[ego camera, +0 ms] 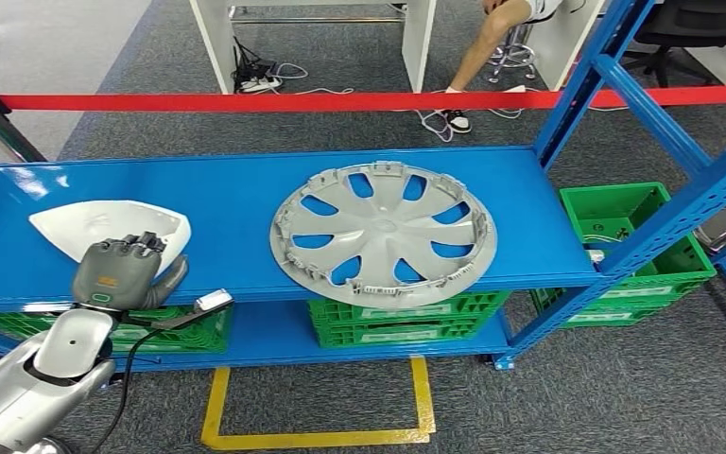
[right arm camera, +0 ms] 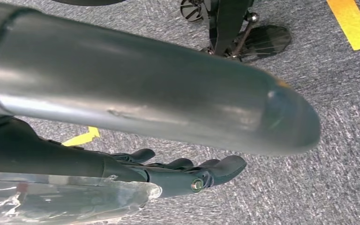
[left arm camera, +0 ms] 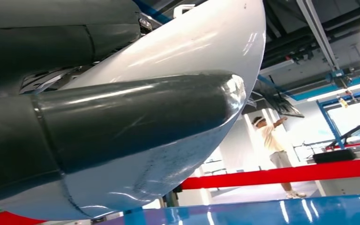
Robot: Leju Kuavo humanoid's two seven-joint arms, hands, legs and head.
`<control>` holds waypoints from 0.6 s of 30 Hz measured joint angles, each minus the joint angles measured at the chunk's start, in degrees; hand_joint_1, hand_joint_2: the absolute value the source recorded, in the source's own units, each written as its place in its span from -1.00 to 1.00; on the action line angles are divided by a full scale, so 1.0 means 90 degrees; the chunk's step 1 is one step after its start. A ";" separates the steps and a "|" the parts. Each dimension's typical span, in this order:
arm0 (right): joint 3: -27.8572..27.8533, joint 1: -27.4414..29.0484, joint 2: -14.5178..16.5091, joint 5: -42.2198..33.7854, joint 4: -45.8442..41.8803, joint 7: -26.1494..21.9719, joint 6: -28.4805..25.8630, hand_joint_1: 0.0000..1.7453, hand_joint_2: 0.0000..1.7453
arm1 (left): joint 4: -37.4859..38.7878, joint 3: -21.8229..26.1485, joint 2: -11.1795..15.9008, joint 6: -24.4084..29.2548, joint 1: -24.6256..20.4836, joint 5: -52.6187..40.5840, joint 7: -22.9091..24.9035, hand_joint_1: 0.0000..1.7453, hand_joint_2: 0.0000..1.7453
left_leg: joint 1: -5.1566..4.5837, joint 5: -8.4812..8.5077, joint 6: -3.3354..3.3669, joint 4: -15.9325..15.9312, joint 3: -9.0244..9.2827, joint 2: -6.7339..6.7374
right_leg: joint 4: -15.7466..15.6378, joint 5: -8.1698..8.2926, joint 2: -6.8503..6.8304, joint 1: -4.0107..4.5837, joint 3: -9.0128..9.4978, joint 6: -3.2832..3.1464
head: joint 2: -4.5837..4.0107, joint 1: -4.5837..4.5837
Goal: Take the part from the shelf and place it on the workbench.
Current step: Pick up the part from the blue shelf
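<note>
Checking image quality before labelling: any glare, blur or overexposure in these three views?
Head view: sharp, with mild glare on the blue metal shelf at its far-left corner. Left wrist view: the left hand and the glossy white curved plastic part it grips are very close and carry reflections; the windows behind are overexposed. Right wrist view: the right hand looms large and soft, the carpet sharper.

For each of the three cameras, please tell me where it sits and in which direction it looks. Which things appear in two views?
Head view: high on the body, looking forward and down at the blue shelf with the hubcap; the left hand rests on the white part.
Left wrist view: behind the left hand, against the white part, looking out over the shelf.
Right wrist view: behind the right hand, looking at grey carpet.
Shared: head and left wrist views both show the white part, the shelf and the red tape.
</note>
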 joint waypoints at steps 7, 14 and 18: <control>0.0000 0.0001 0.0000 -0.0014 0.0002 0.0000 -0.0007 -1.00 -1.00 | -0.0174 -0.0123 0.0073 0.0046 -0.0027 0.0000 -0.0002 1.00 -1.00 | -0.0002 -0.0001 0.0002 0.0003 -0.0001 0.0000 | -0.0002 0.0001 0.0000 -0.0001 0.0001 0.0001 | 0.0000 0.0000; 0.0000 0.0001 0.0001 -0.0066 0.0033 0.0005 -0.0003 -1.00 -1.00 | -0.0608 -0.0002 0.0048 0.0044 0.0061 0.0000 -0.0456 1.00 -1.00 | -0.0061 -0.0019 0.0068 0.0021 -0.0008 0.0000 | -0.0027 0.0022 0.0003 -0.0066 0.0006 0.0048 | -0.0001 -0.0002; 0.0000 0.0002 0.0002 -0.0089 0.0044 0.0011 0.0004 -1.00 -1.00 | -0.0809 0.0164 0.0008 0.0039 0.0152 0.0000 -0.0588 1.00 -1.00 | -0.0025 0.0050 0.0187 -0.0101 0.0035 0.0027 | 0.0248 -0.0177 -0.0018 -0.0072 -0.0146 0.0116 | -0.0001 0.0015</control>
